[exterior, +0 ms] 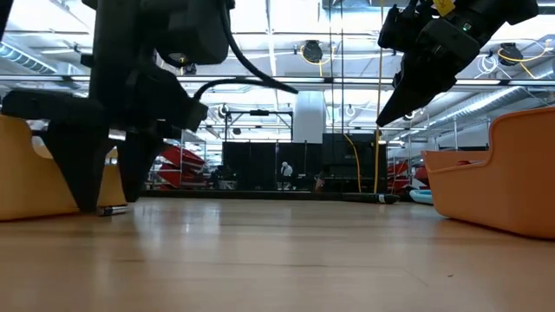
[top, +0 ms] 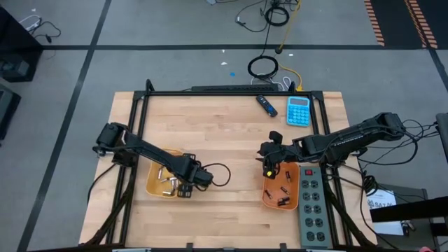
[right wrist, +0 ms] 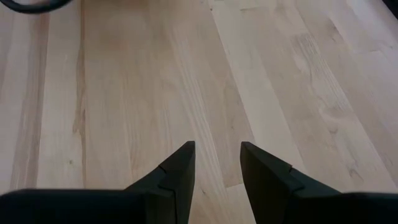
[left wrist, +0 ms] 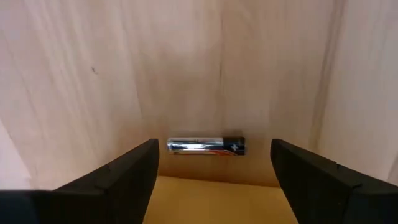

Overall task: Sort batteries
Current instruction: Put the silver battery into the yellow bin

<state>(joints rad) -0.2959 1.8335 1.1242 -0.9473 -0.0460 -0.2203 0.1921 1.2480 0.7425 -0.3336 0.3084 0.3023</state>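
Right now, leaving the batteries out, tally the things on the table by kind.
Trays: 2
Calculator: 1
Power strip: 1
Remote control: 1
Total: 5

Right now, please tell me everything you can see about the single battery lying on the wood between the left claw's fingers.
The battery is a small cylinder with a shiny silver body and a dark band at one end. It lies flat on its side on the pale wooden table, just beyond the yellow tray's rim. The left claw is open around it, one dark finger on each side, neither touching it. In the low view it rests by those fingers' feet.
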